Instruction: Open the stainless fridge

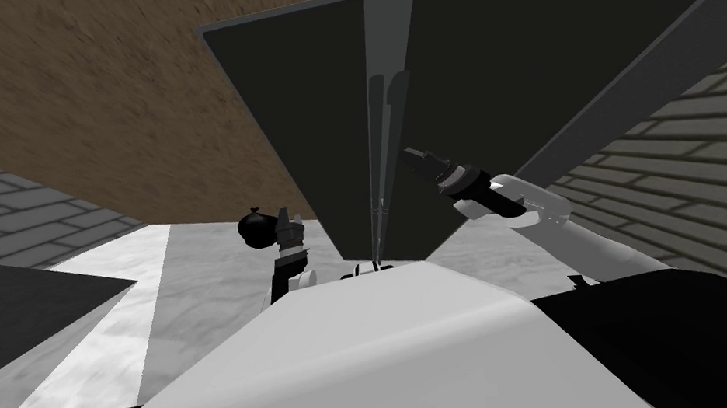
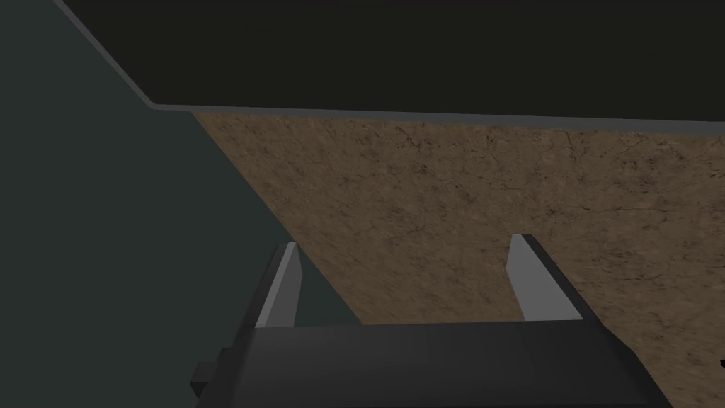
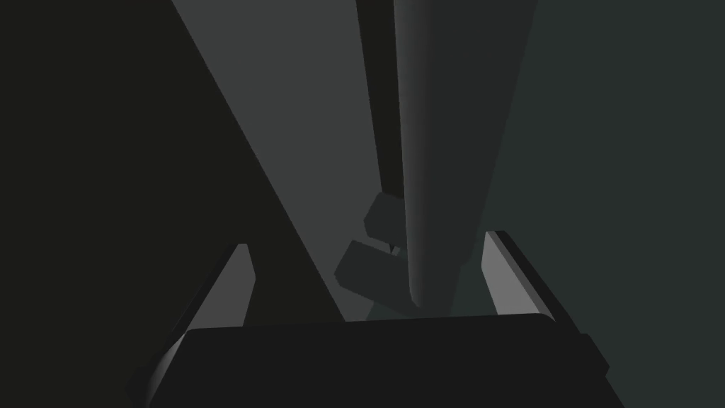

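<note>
Right gripper (image 3: 369, 241) spread either side of the handle (image 3: 439, 142) on the fridge (image 1: 464, 68), bar nearer one finger: better centre it, clamp squarely, then pull in an arc.

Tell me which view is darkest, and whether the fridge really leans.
Right wrist view is dimmest, the handle a faint grey bar past the right gripper's open fingers; in the head view the fridge splays from the wide lens, not real tilt.

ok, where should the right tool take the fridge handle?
Grip the long grey bar, just clear of its dark bracket. Come straight on from the front: it stands off the door and sits between the right tool's open fingers.
</note>
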Motion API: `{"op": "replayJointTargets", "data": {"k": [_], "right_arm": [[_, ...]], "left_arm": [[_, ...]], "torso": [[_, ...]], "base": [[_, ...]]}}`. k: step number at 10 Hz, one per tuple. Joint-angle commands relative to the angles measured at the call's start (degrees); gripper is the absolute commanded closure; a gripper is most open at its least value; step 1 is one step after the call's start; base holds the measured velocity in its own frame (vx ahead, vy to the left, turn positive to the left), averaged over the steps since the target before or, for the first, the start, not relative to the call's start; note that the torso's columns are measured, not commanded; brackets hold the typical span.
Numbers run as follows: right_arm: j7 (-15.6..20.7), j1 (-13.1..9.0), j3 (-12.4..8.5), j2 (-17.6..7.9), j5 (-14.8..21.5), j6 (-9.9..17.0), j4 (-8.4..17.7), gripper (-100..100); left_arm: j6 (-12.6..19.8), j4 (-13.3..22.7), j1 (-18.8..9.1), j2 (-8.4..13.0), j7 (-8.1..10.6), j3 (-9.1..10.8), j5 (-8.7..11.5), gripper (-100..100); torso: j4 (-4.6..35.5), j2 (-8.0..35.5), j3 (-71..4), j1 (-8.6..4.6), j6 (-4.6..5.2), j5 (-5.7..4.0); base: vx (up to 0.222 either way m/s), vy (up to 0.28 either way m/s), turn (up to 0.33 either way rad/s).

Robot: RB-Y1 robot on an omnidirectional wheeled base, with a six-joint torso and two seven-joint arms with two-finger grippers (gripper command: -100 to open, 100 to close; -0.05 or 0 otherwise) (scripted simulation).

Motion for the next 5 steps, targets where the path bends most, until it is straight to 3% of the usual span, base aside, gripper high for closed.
{"op": "replayJointTargets", "data": {"k": [1, 5], "right_arm": [[0.18, -0.93, -0.75, -4.63, 0.11, 1.0, 0.59, -100], [0.49, -2.43, -1.96, -11.08, 0.38, 3.17, 1.88, -100]], "left_arm": [[0.0, 0.0, 0.01, 0.0, 0.0, 0.0, 0.0, 0], [0.0, 0.0, 0.0, 0.0, 0.0, 0.0, 0.0, 0]], "torso": [[0.02, -0.01, -0.02, 0.08, 0.07, 0.02], [-0.09, -0.22, -0.17, 0.07, -0.08, 0.05]], "base": [[0.026, 0.073, -0.14], [0.02, 0.074, -0.107]]}}
